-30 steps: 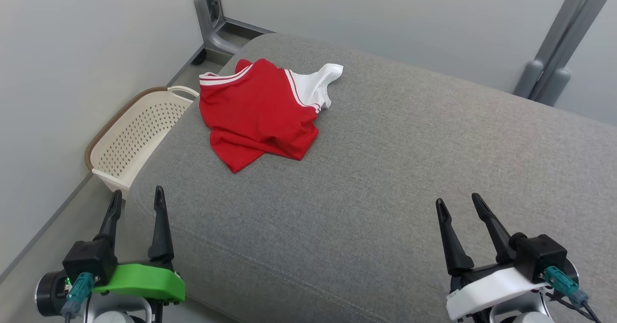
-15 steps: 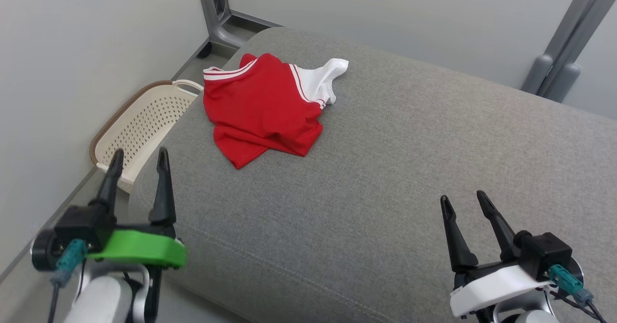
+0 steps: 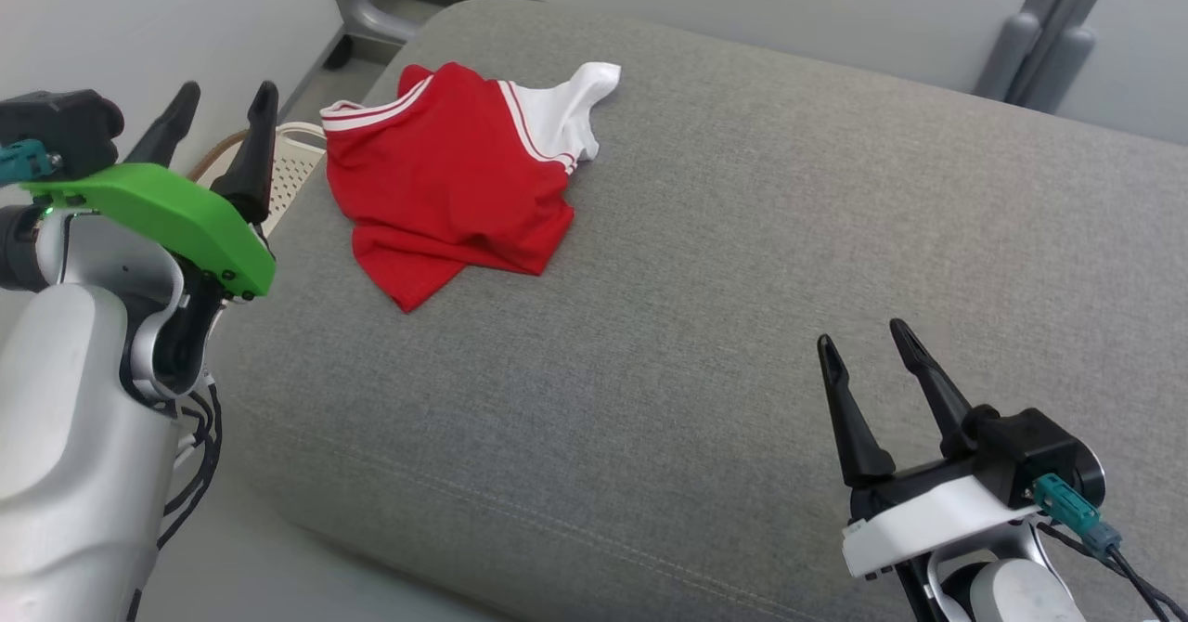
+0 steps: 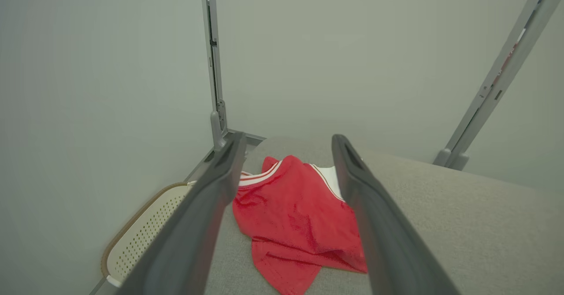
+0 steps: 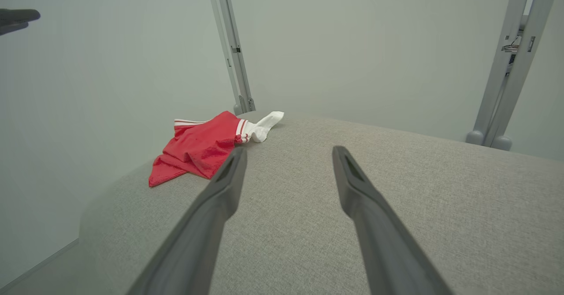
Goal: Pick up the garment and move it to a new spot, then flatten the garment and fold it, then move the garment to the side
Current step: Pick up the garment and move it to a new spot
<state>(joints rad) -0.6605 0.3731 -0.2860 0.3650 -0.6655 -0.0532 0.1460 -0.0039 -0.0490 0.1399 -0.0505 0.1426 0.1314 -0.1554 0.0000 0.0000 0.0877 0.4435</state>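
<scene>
Plainly, the left pincer [image 3: 227, 91] is held open near the garment [image 3: 445, 176] — the right pincer [image 3: 861, 334], likewise open and empty, well apart from it.

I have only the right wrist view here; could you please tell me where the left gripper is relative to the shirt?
Observer: The left gripper hangs in the air to the left of the shirt, apart from it.
Operator: Thank you. Are its fingers open?
Observer: Yes. In the left wrist view the fingers stand wide apart, with the shirt framed between them.
Operator: Is anything next to the cushion on that side?
Observer: A cream perforated basket stands below the left edge of the cushion, near the shirt.
</scene>
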